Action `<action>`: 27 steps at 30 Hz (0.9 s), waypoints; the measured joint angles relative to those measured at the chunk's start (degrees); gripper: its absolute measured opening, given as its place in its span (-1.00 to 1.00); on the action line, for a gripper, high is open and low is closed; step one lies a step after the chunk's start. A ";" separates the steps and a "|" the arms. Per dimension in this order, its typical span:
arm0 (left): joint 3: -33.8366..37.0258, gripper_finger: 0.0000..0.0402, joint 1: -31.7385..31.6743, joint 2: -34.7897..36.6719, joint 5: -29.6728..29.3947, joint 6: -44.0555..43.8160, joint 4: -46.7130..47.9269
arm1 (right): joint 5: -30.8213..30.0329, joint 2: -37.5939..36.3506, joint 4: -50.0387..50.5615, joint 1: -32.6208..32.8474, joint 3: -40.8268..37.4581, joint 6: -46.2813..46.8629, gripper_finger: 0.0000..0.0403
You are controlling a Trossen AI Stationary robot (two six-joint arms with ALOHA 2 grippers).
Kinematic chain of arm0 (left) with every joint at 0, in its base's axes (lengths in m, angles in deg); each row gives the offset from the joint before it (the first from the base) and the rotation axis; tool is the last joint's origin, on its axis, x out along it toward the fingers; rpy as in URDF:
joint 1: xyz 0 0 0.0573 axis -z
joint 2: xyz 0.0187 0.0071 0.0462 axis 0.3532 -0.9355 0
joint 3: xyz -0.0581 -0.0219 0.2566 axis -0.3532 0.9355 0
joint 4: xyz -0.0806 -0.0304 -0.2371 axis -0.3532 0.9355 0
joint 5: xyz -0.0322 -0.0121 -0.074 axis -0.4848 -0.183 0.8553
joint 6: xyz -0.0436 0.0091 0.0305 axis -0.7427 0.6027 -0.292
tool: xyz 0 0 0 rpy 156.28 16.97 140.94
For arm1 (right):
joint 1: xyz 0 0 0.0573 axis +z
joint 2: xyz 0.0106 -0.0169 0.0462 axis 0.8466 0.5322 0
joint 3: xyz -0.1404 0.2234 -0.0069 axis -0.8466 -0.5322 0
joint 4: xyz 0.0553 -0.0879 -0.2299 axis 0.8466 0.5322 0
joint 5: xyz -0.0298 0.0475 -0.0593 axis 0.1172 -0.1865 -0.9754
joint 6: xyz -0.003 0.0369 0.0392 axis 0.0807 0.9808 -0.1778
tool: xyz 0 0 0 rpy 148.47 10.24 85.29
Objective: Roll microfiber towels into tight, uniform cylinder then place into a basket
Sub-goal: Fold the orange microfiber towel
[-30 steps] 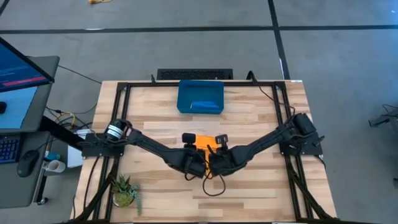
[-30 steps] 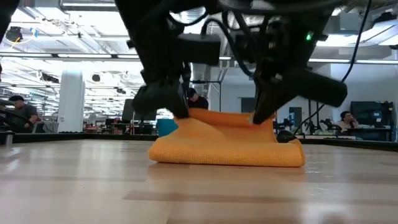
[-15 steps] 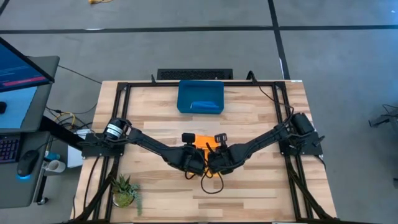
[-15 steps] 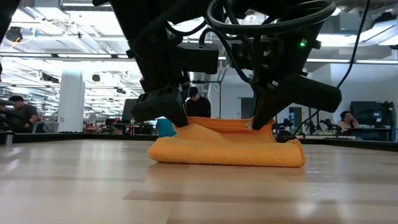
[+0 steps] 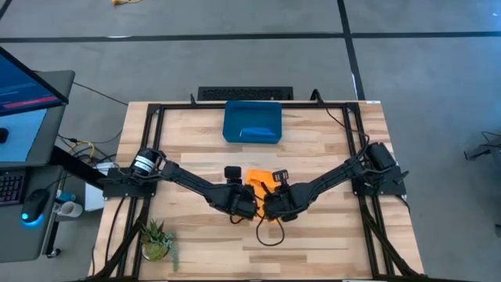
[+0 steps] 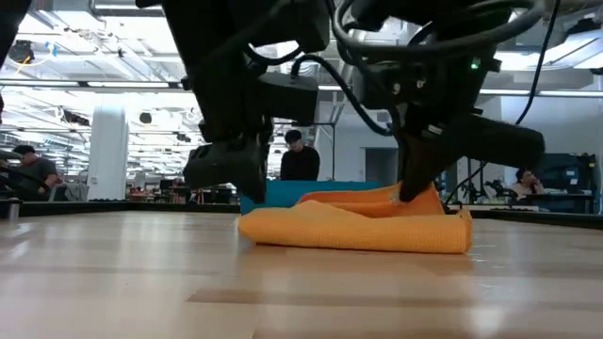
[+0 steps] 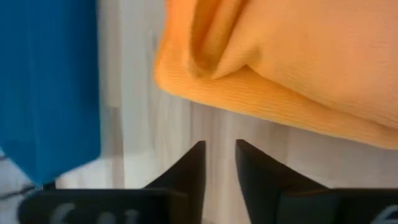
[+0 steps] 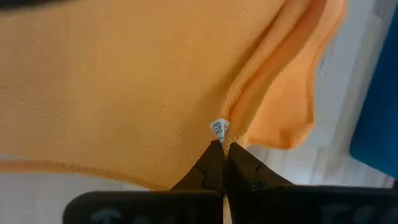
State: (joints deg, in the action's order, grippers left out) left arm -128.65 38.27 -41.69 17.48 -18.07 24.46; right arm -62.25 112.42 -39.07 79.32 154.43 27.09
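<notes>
- Right end effector (image 8: 222, 151) clenched on the orange towel (image 8: 124, 87) at its fold.
- Left end effector (image 7: 219, 163) released, just beside the towel's long edge.

The robot is a pair of slim, matte-black jointed arms mounted at the table's left and right edges, the left arm's base joint carrying a white-and-silver cylindrical cap. Black cables loop loosely around the wrist blocks, and a small green indicator light glows on one wrist housing. Each black two-finger gripper, the left gripper (image 7: 219, 167) and the right gripper (image 8: 221, 157), ends in flat, dark, wedge-shaped fingers tapering to narrow tips.
</notes>
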 joint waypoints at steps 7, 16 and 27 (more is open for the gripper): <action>-0.02 -0.38 0.64 -0.02 3.35 -3.54 0.00 | -1.00 0.04 -0.90 -0.08 0.00 -0.06 -0.72; -1.28 -0.42 6.61 -0.02 -4.04 -11.50 9.12 | -0.98 0.04 -0.95 -1.01 0.11 1.33 -0.91; -4.35 -0.42 18.61 -0.02 6.79 -23.23 8.99 | -1.11 -5.95 0.09 -1.11 0.20 -0.96 -0.96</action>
State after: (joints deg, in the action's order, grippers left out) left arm -133.01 56.88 -41.71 24.27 -41.30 33.45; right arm -63.36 106.48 -38.97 78.21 154.62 26.13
